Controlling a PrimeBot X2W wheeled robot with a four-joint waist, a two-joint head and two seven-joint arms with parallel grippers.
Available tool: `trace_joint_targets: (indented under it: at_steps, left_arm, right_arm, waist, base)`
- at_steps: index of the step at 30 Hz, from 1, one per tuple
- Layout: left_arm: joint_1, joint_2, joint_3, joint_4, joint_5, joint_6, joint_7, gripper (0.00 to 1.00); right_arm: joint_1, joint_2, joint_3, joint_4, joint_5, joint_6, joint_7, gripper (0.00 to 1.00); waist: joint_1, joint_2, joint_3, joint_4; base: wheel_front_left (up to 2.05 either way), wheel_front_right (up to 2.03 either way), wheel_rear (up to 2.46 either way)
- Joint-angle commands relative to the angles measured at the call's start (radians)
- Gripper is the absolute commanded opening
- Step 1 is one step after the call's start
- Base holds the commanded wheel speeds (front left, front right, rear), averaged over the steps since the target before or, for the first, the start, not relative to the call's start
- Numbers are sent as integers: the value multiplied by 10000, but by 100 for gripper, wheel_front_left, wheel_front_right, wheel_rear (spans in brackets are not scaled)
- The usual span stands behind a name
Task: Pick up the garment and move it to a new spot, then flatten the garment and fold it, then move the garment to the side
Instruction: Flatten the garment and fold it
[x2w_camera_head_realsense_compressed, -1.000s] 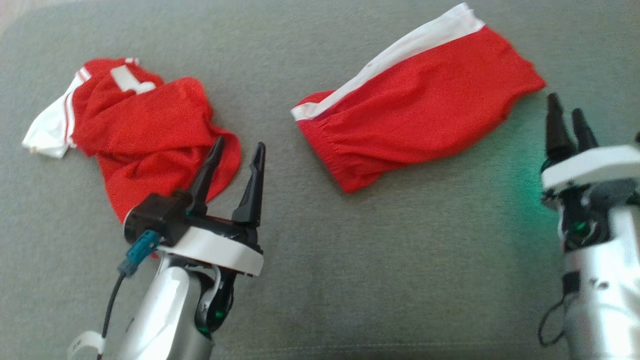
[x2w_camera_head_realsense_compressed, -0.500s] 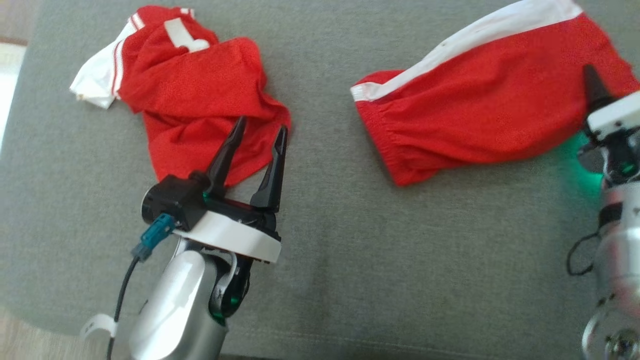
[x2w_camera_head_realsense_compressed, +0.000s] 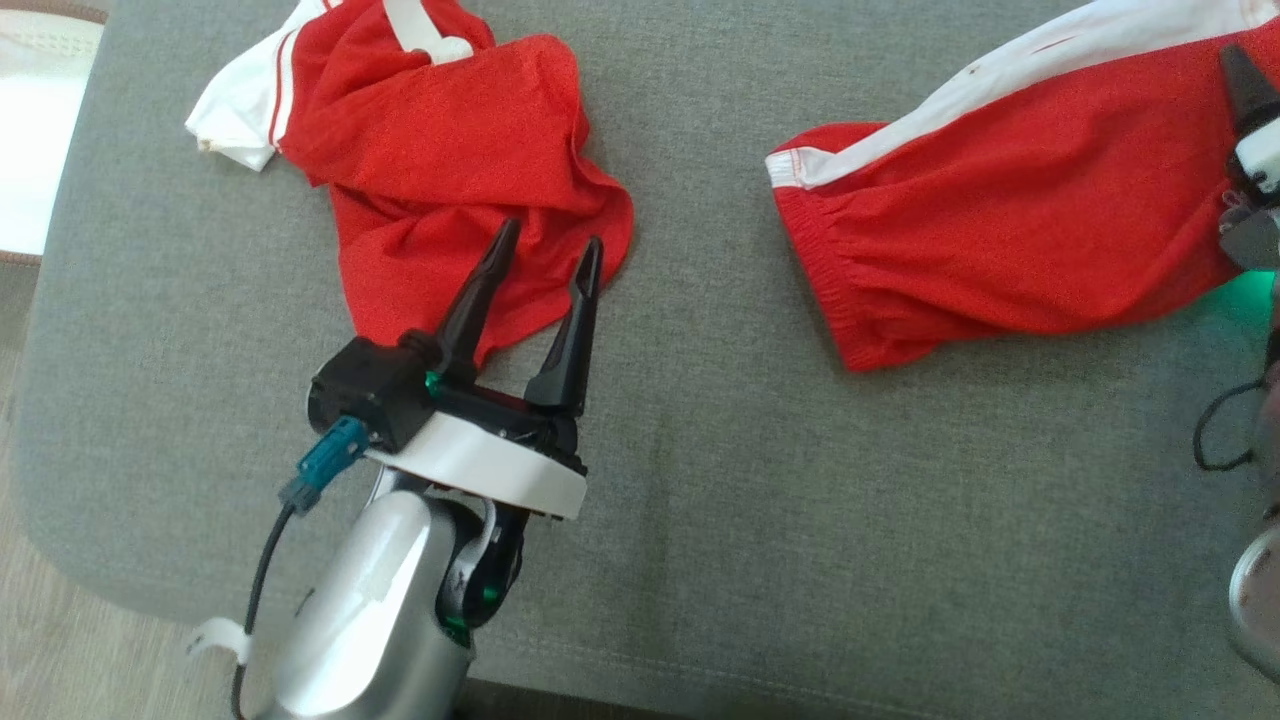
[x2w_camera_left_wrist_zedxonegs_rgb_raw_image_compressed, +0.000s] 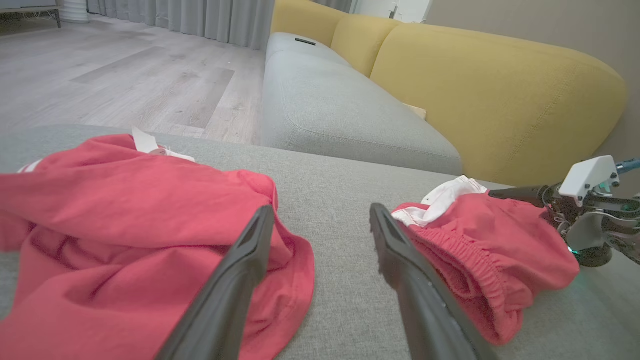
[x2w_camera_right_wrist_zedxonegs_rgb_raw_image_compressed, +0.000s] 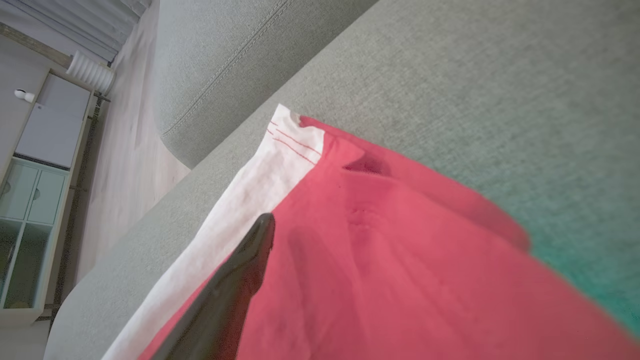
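Note:
Two red garments lie on the grey cushion. A crumpled red jersey (x2w_camera_head_realsense_compressed: 450, 150) with white trim lies at the left. My left gripper (x2w_camera_head_realsense_compressed: 552, 235) hovers over its near hem, open and holding nothing. In the left wrist view the jersey (x2w_camera_left_wrist_zedxonegs_rgb_raw_image_compressed: 125, 225) lies under the left finger, and the gripper (x2w_camera_left_wrist_zedxonegs_rgb_raw_image_compressed: 321, 209) points at the bare gap between the garments. Red shorts (x2w_camera_head_realsense_compressed: 1020, 200) with a white side stripe lie at the right. My right gripper (x2w_camera_head_realsense_compressed: 1235, 70) reaches over their right end. One finger (x2w_camera_right_wrist_zedxonegs_rgb_raw_image_compressed: 240, 280) lies on top of the shorts (x2w_camera_right_wrist_zedxonegs_rgb_raw_image_compressed: 400, 260); the other is hidden.
The grey cushion (x2w_camera_head_realsense_compressed: 800, 550) ends at a rounded front left corner with wood floor (x2w_camera_head_realsense_compressed: 60, 650) beyond. A pale rug (x2w_camera_head_realsense_compressed: 40, 130) lies off the left edge. Beyond are another grey seat (x2w_camera_left_wrist_zedxonegs_rgb_raw_image_compressed: 325, 100) and a yellow backrest (x2w_camera_left_wrist_zedxonegs_rgb_raw_image_compressed: 500, 90).
The camera has moved, so the whole picture shifted right. My right gripper went from beside the shorts to over their right end. The left gripper stays open at the jersey's hem.

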Motion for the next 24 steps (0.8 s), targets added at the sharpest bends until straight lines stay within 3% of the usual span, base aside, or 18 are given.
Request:
trace_joint_targets:
  at_steps: [1, 2, 3, 4, 14, 24]
  left_arm:
    - [-304, 84, 281, -351, -50, 50, -53, 100]
    - [-311, 84, 273, -355, -66, 62, -53, 100]
    - [-315, 84, 272, -355, -77, 73, -53, 100]
    - [-315, 84, 278, -349, -84, 85, -53, 100]
    - [-267, 83, 436, -198, 16, 38, -53, 100]
    - [91, 83, 653, 14, 228, -147, -53, 100]
  right_arm:
    - [44, 296, 132, 168, -85, -9, 238, 100]
    - [-23, 287, 148, 215, -164, -9, 232, 92]
    - [-87, 279, 159, 224, -218, -9, 164, 25]
    - [-142, 284, 169, 226, -244, -9, 83, 0]
    - [281, 249, 403, -336, 433, -9, -1365, 0]
    - [1782, 16, -224, -1066, 988, -9, -2487, 0]
  waist:
    - [-1, 0, 32, 24]
    - [-1, 0, 43, 30]
    - [-1, 0, 47, 26]
    - [-1, 0, 39, 9]
    - [-1, 0, -472, -625]
    - [-1, 0, -1281, -1414]
  base:
    - [0, 0, 0]
    - [0, 0, 0]
    - [0, 0, 0]
    - [0, 0, 0]
    - [0, 0, 0]
    - [0, 0, 0]
